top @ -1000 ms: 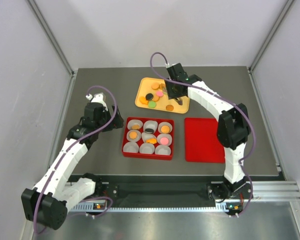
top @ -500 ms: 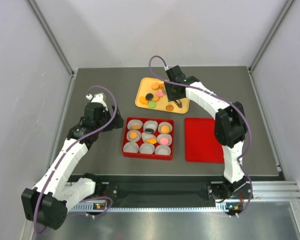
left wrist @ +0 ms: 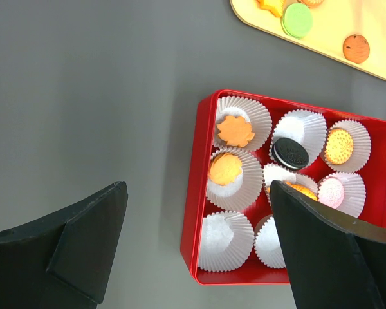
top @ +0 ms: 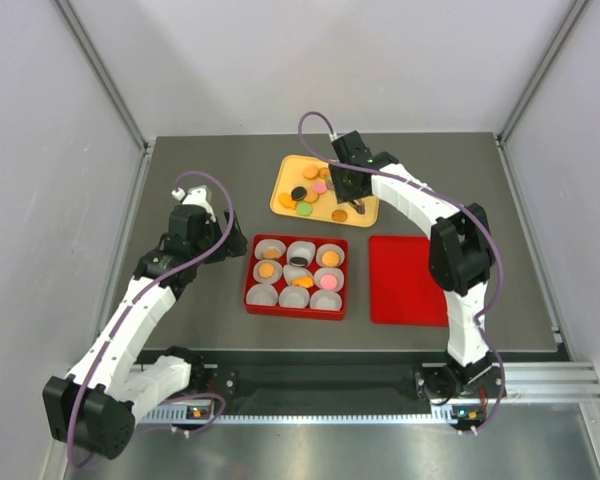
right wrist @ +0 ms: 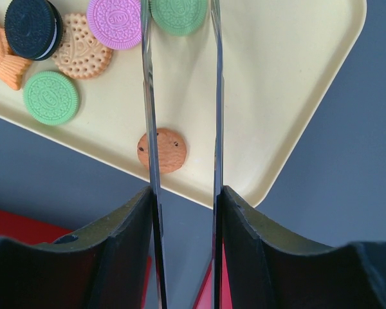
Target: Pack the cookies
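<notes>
Grey table (top: 200,170), closed in by pale walls, carried everything I was working with. At its far middle sat a yellow tray (top: 283,172) holding the loose cookies (top: 305,195), orange, pink, green and black, mostly heaped toward its left half. Nearer to me was a red box (top: 250,272) of nine white paper cups (left wrist: 224,234), with a flat red lid (top: 408,280) just to its right, set aside so that the box was open for filling.

From the left wrist view, the top and middle rows of cups each held a cookie. Two cups in the bottom row were bare, and the third was hidden behind a finger. I judged the packing about two thirds done.

My right arm (top: 420,200) reached over the tray's near right part. Its right fingers (right wrist: 125,232), two thin blades, pointed down at the tray, parted with a clear gap and nothing gripped between them. A brown cookie (right wrist: 162,150) lay alone near the tray's edge, partly behind the left blade, but the green one between the blades' tips looked like my next pick. The blades already straddled it.

My left arm (top: 140,300) hung over bare table just left of the box. The left fingers (left wrist: 83,244) were spread wide and held nothing, parked clear of the right arm's route.
</notes>
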